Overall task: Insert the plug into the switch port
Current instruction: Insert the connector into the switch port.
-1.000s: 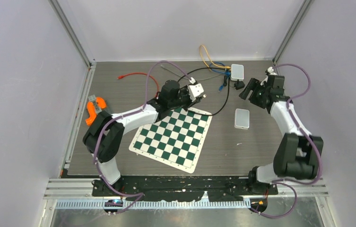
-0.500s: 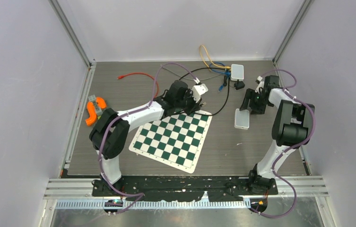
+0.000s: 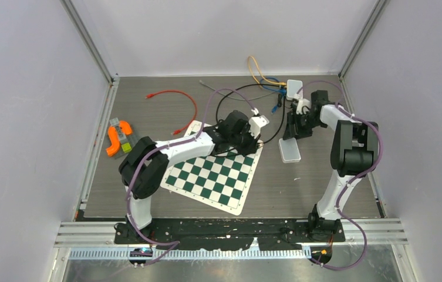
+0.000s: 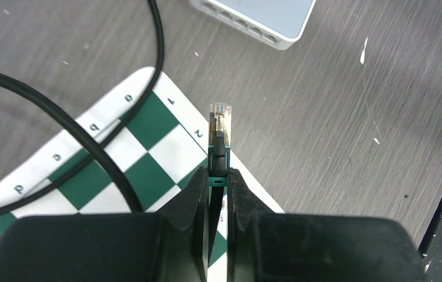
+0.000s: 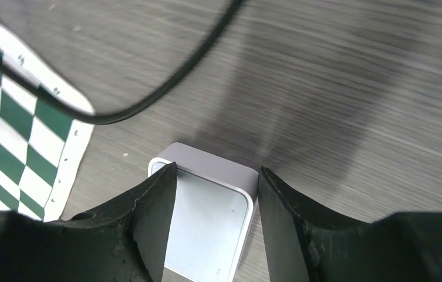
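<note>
two arms reach in over the dark wood-grain table; the left gripper is pinched tight on the plug, a clear-tipped connector with a teal boot, which sticks out past the fingertips over the corner of the green-and-white chessboard mat; the plug is in no port, it is near the switch but clear of it, and the switch's row of ports faces it in the left wrist view; the switch, a pale flat box, lies on the table just right of the mat; the right gripper stands over the end farther from the arm bases, with one of its fingers over the box's top and the other along a long side, jaws parted to about the box's width; whether they press on it or merely stand close to it i cannot tell; a black cable loops across the mat's edge and the table; further back lie a red cable and a second white box with yellow and blue leads beside it; at the left edge sits an orange object
</note>
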`<state>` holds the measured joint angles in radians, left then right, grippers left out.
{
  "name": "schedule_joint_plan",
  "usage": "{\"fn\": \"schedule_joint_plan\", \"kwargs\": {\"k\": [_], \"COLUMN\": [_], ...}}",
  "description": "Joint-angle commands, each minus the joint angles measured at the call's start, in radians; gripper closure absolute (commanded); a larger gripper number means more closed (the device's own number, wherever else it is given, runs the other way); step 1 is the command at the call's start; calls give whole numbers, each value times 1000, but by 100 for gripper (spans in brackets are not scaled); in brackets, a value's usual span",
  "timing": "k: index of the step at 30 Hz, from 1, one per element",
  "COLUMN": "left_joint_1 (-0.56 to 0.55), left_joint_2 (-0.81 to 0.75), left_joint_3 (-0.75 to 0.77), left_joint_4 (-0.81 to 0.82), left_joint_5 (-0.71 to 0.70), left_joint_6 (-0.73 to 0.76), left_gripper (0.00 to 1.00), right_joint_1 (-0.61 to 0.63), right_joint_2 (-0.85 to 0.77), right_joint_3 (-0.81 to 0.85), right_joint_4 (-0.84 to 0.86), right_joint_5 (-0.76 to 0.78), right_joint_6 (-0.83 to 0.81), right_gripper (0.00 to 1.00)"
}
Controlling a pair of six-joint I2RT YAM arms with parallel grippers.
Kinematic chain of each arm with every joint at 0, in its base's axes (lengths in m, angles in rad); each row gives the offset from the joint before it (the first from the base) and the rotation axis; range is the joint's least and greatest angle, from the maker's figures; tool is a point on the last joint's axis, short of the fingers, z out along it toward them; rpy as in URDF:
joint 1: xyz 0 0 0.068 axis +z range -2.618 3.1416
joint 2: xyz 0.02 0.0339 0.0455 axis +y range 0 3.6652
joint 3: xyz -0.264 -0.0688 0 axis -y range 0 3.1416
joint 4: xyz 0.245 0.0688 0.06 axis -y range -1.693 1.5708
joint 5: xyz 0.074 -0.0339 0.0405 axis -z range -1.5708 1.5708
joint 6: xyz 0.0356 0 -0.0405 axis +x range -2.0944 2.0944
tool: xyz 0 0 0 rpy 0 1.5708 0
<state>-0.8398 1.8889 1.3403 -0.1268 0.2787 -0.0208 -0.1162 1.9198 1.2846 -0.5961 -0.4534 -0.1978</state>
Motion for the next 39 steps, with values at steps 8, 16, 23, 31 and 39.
{"fn": "schedule_joint_plan", "kwargs": {"k": [8,16,23,31,39], "left_joint_1": [-31,-83,-113,-114,-121], "left_joint_2": [25,31,86,114,144], "left_joint_3": [-50,-66,-8,29,63], "left_joint_4": [32,-7,-68,-97,-89], "left_joint_5": [-36,-131,-178,-140,-139], "left_joint_6": [-36,-24,-8,-7,-13], "left_gripper": [100,100,100,100,100], "right_joint_1": [177,215,214,165,132], "right_joint_2": [-37,-88,-149,-243,-255], "right_joint_3": [-25,-67,-68,-159,-223], "right_joint_4": [-110,-125,-97,23,56], "right_joint_5": [-32,-62,-32,-17,-56], "right_joint_6": [-170,-195,-132,107,163], "right_gripper": [47,51,25,26,35]}}
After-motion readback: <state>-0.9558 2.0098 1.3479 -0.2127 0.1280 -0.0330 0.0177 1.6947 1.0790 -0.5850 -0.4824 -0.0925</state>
